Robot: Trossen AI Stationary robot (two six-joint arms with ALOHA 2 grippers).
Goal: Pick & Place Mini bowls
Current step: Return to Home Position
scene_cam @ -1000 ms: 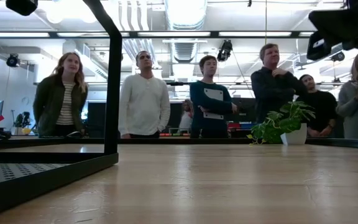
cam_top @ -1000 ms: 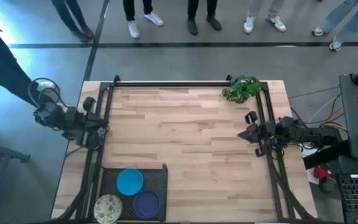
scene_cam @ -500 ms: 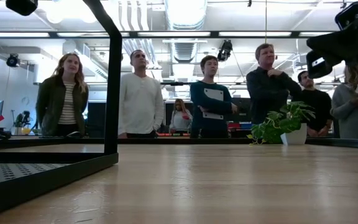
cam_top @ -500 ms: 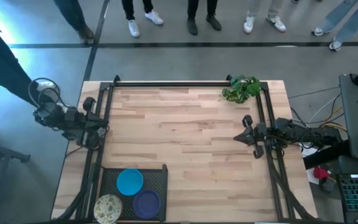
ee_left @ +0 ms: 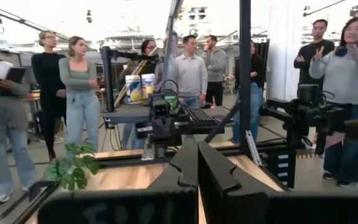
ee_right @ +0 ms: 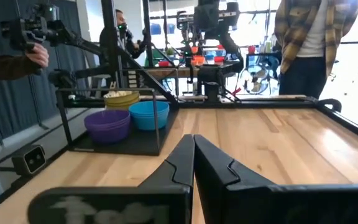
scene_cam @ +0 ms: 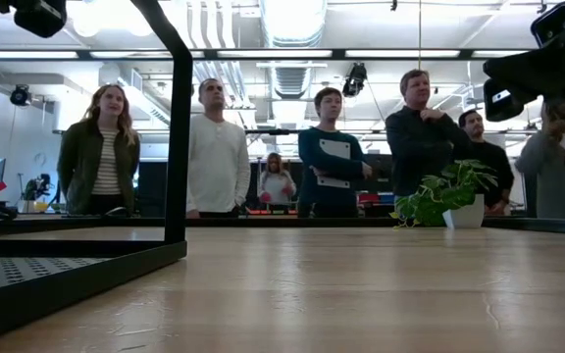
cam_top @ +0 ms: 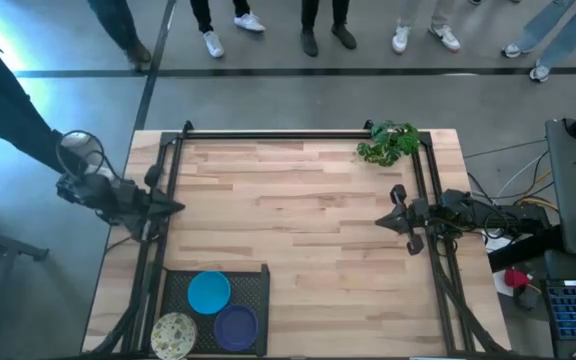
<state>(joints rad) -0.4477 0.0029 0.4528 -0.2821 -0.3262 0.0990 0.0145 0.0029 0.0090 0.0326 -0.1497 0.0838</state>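
The mini bowls sit in a black tray (cam_top: 258, 285) at the table's near left corner: a blue one (cam_top: 209, 292), a purple one (cam_top: 236, 326) and a cream speckled one (cam_top: 174, 335). In the right wrist view they show as short stacks: purple (ee_right: 107, 124), blue (ee_right: 149, 114), cream (ee_right: 122, 98). My left gripper (cam_top: 175, 207) is shut and empty at the table's left edge, above and beyond the tray. My right gripper (cam_top: 384, 222) is shut and empty at the right edge, pointing level across the table toward the bowls. Both show shut in their wrist views (ee_left: 197, 149) (ee_right: 193, 142).
A potted green plant (cam_top: 388, 143) stands at the far right corner. A black metal frame (cam_top: 288, 133) runs around the table, with an upright post (scene_cam: 177, 127) by the tray. Several people stand beyond the far edge. Bare wood lies between the arms.
My left gripper has moved a little down and inward from the left edge toward the table's middle. My right gripper has tipped down to level, its fingers now reaching slightly farther over the table. The bowls have stayed put.
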